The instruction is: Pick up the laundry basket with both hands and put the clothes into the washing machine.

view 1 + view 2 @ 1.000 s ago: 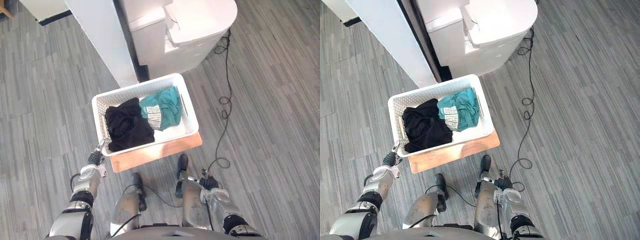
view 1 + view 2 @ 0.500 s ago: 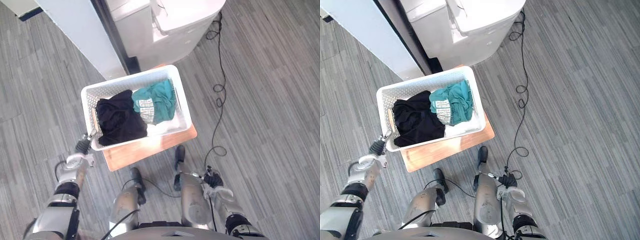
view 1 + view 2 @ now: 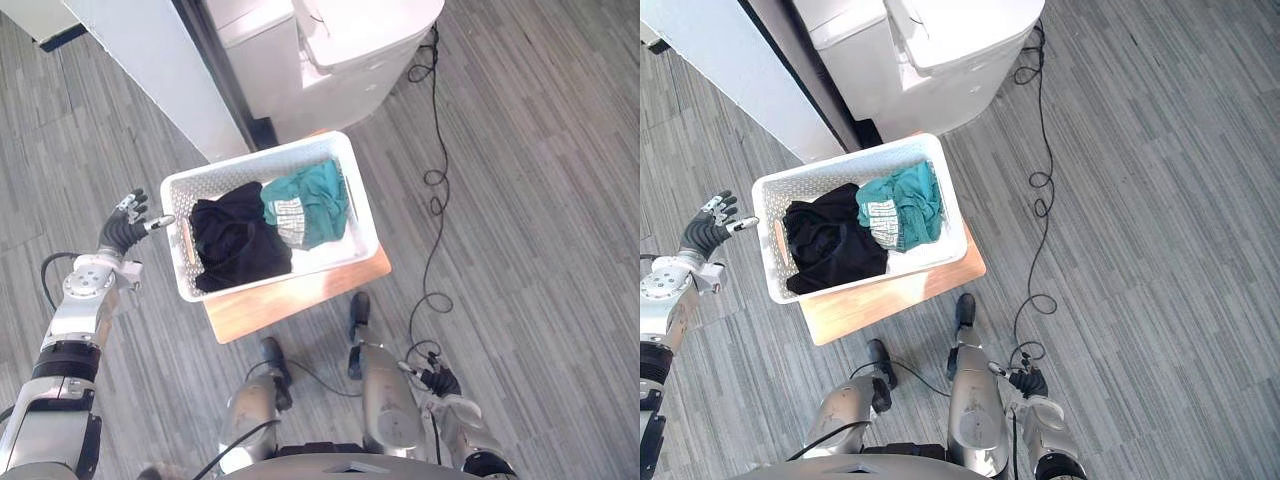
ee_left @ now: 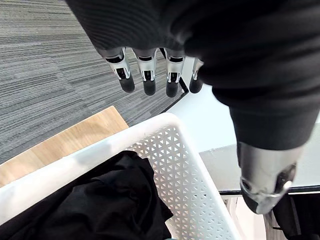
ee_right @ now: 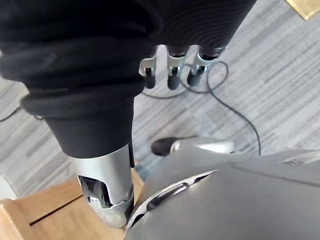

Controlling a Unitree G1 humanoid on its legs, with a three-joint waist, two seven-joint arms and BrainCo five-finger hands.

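Grey floor [image 3: 540,200] under white basket [image 3: 320,262], left hand [image 3: 122,232] beside, fingers [image 4: 146,80] straight.

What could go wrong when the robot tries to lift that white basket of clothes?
1. The left hand is open beside the laundry basket, but the right hand hangs low, far from it. A one-sided lift might tip the clothes out.
2. The laundry basket overhangs its small wooden stand, so a nudge might slide it off.
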